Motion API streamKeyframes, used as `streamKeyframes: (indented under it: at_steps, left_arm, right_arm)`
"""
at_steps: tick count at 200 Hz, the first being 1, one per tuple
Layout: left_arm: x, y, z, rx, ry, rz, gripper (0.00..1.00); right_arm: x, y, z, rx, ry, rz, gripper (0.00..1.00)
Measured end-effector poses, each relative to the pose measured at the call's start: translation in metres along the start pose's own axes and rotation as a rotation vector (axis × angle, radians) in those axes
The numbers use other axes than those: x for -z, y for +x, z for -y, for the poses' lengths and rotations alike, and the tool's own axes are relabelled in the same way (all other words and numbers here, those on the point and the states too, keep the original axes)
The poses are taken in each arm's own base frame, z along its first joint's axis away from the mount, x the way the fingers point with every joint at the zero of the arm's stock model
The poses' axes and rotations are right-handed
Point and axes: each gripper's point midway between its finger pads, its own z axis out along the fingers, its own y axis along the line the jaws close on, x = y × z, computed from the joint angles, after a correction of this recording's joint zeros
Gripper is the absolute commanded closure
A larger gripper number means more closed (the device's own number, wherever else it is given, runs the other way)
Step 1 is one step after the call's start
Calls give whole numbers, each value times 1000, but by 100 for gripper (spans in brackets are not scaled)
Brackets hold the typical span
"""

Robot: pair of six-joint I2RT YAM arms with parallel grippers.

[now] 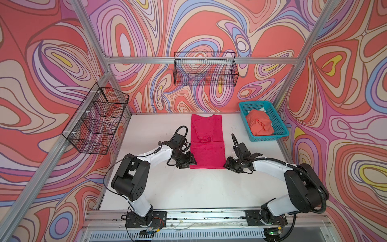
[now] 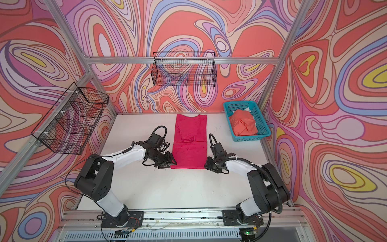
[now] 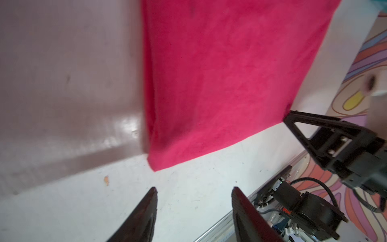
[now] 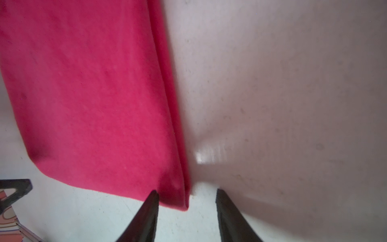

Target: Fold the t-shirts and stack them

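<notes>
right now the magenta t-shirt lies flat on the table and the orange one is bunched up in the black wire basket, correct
No: the orange t-shirt is bunched up in the teal plastic basket, as both top views show. The magenta t-shirt does lie flat on the table.

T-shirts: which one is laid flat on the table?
The magenta-pink t-shirt, flat on the table; the orange-coral t-shirt is bunched up in the teal basket.

Teal basket (image 1: pixel 269 137) rests on the white table's (image 1: pixel 167 188) corner.
</notes>
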Motion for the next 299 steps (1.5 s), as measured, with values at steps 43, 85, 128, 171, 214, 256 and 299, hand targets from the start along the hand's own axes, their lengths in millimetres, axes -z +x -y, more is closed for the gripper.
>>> streamKeyframes:
  at_steps: [43,85,128,171,214,256,299]
  left_arm:
    - [-8,1,-29,4,-91,61,52]
    - [-11,-14,-14,-49,-56,138,56]
    - [-16,-15,-10,-52,-41,149,63]
    - [-19,-14,-11,-49,-51,148,69]
    - [-25,-14,-8,-57,-57,135,74]
    - [-29,-17,-5,-63,-63,126,78]
    - [-29,-17,-6,-62,-71,118,87]
  right_arm:
    - [-1,0,-3,-4,-27,9,53]
    - [-1,1,-2,-7,-31,10,55]
    - [0,5,-1,-9,-40,10,59]
    - [-1,7,-3,-15,-54,2,65]
    - [-3,7,-4,-19,-65,0,68]
    - [-4,7,-4,-19,-69,2,74]
    - [-7,6,-5,-15,-75,1,87]
